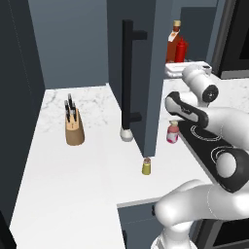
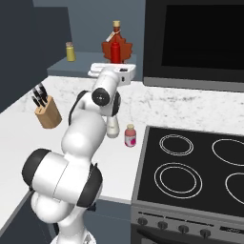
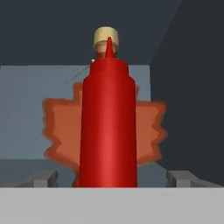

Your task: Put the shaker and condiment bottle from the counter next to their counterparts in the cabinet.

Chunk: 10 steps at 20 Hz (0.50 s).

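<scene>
Up on the cabinet shelf: the condiment bottle (image 3: 108,127) stands upright, just in front of the taller maple-leaf bottle (image 3: 65,131) with the tan stopper.
Bottle axis: its long axis runs vertical, base on the shelf, narrow red nozzle pointing straight up; no lean is visible from any camera.
Bottle and counterpart: in the right base view the red bottle (image 2: 115,51) overlaps the leaf-shaped one; whether they touch cannot be told.
Claw: the gripper (image 3: 109,186) has its fingertips (image 3: 41,178) spread wide to either side of the bottle's lower body, clear of it and holding nothing.
Step in hand: the bottle looks placed and let go, so this half of the task appears done.
Shaker: the shaker (image 1: 146,166) sits upright on the counter (image 1: 58,175), cap up, near the foot of the open door of the cabinet (image 1: 146,73).
Shaker's counterpart: a small yellow jar (image 2: 70,51) stands on the shelf, well left of the bottles.
Next move: likely a straight pull back from the shelf without brushing the bottle, then a reach down to the shaker.
</scene>
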Motion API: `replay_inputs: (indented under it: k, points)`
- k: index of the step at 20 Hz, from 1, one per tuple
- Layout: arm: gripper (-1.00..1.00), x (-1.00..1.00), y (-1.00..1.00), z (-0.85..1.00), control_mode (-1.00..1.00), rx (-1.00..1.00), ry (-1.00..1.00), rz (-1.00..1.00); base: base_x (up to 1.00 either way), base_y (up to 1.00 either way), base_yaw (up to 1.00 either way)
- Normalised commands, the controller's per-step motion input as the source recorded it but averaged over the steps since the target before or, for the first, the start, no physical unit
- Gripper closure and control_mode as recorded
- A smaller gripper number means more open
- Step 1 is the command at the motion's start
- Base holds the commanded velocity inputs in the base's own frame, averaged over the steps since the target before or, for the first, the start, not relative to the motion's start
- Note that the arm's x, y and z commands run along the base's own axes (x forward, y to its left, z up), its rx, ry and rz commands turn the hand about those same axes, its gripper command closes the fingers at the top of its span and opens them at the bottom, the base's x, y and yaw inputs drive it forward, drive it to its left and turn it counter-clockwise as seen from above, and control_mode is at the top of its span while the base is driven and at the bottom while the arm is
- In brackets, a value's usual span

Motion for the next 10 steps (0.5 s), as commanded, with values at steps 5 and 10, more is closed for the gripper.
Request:
replay_inputs:
  k: [5, 10]
  points:
    - [-1.00, -0.58, -0.04, 0.00, -1.00, 0.03, 0.00, -0.05, 0.00, 0.00, 0.00]
    - [-1.00, -0.71, -0.01, -0.01, -1.00, 0.01, 0.00, -0.05, 0.00, 0.00, 0.00]
